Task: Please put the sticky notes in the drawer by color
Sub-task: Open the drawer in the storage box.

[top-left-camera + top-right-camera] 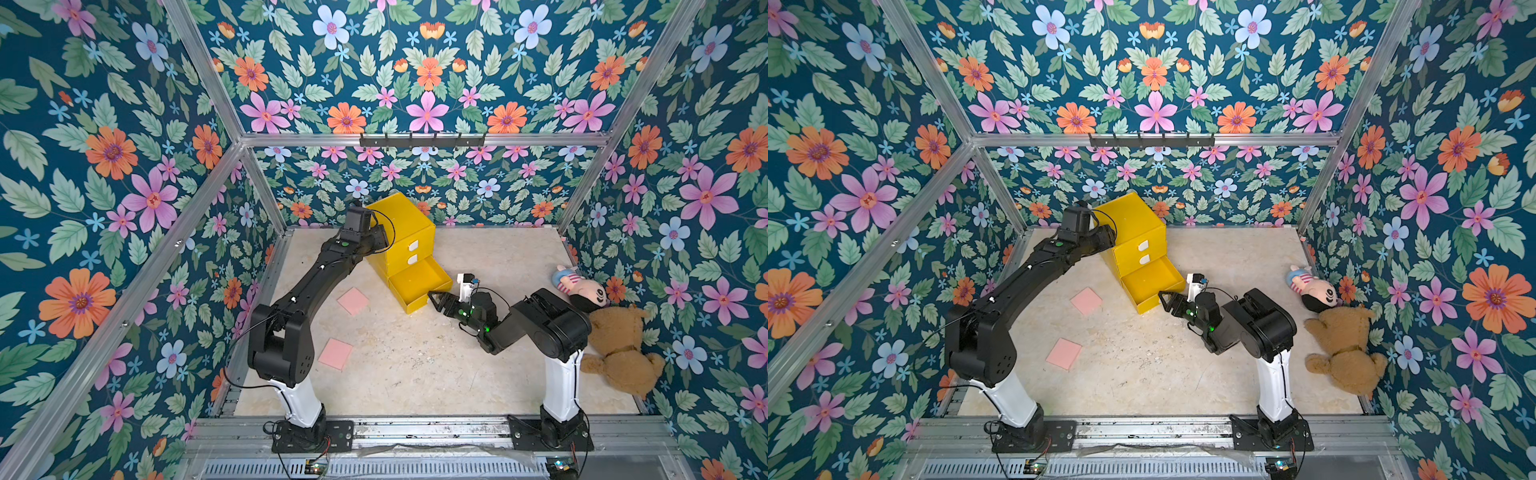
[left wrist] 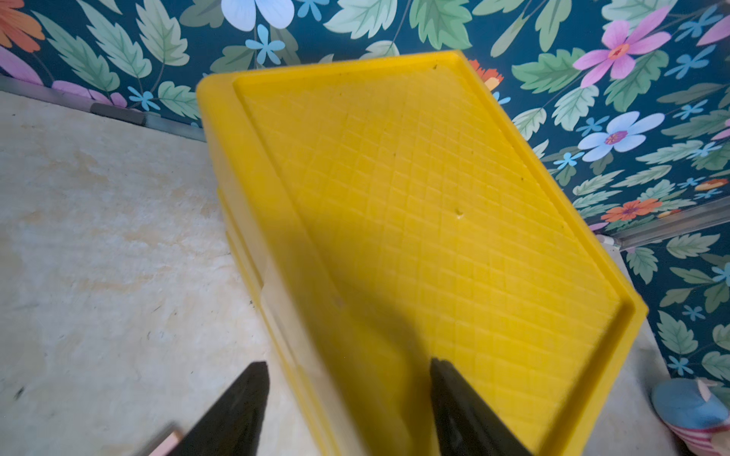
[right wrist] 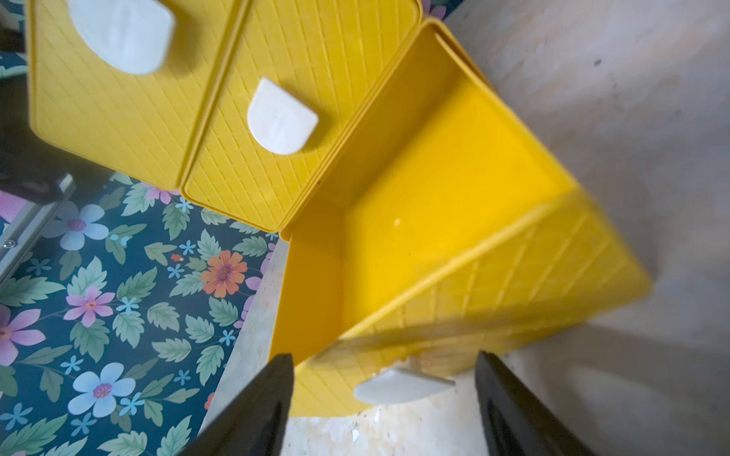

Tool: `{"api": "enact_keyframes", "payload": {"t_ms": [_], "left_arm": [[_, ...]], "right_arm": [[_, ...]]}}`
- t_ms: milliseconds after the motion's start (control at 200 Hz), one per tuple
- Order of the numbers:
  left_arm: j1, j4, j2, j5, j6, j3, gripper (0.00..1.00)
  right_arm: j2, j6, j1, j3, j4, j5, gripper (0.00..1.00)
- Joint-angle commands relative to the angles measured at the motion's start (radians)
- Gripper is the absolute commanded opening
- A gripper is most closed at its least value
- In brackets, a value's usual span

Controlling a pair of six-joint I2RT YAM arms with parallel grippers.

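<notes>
The yellow drawer (image 1: 405, 226) (image 1: 1133, 224) stands at the back of the table. Its bottom drawer (image 1: 419, 282) (image 3: 434, 189) is pulled out and looks empty; the two upper ones are shut. Two pink sticky notes (image 1: 353, 300) (image 1: 336, 353) lie flat on the table left of it. My left gripper (image 1: 383, 241) (image 2: 347, 363) is open and straddles the top left edge of the cabinet (image 2: 414, 197). My right gripper (image 1: 434, 300) (image 3: 384, 355) is open just in front of the pulled-out drawer. Its white tab handle (image 3: 403, 385) lies between the fingers, untouched.
A striped doll (image 1: 582, 289) and a brown teddy bear (image 1: 619, 349) lie against the right wall beside the right arm. A black hook rail (image 1: 422, 140) hangs on the back wall. Bare table (image 1: 415, 365) stretches between the two arm bases.
</notes>
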Motion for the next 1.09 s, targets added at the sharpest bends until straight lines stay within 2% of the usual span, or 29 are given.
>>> {"api": "enact_keyframes", "payload": {"t_ms": [0,160,240,310,405,550,665,840,985,1090], "left_arm": [[0.001,-0.085,-0.074,-0.017,0.03,-0.026,0.77],[0.007,-0.137,-0.236,-0.08,0.103,-0.13,0.89],[0.02,-0.198,-0.297,-0.143,0.133,-0.193,0.99],[0.042,-0.255,-0.322,-0.162,0.182,-0.247,1.0],[0.068,-0.296,-0.334,-0.113,0.303,-0.322,0.99],[0.131,-0.406,-0.21,-0.098,0.419,-0.316,1.0],[0.159,-0.473,-0.088,-0.082,0.501,-0.254,1.0],[0.165,-0.471,0.043,-0.003,0.706,-0.179,1.0],[0.164,-0.465,0.136,0.165,0.86,-0.121,1.0],[0.165,-0.493,0.214,0.172,0.943,-0.088,1.0]], "right_arm": [[-0.061,-0.045,0.002,-0.035,-0.014,0.034,0.84],[-0.195,-0.084,0.002,-0.143,-0.051,0.081,0.86],[-0.269,-0.105,0.002,-0.2,-0.074,0.095,0.87],[-0.347,-0.13,0.003,-0.241,-0.114,0.103,0.88],[-0.45,-0.166,0.003,-0.275,-0.184,0.105,0.9],[-0.576,-0.214,0.005,-0.29,-0.301,0.109,0.92],[-0.632,-0.236,0.004,-0.289,-0.349,0.128,0.92],[-0.642,-0.24,0.004,-0.295,-0.336,0.15,0.92],[-0.615,-0.221,0.004,-0.301,-0.293,0.145,0.93],[-0.611,-0.212,0.005,-0.305,-0.283,0.137,0.92]]}}
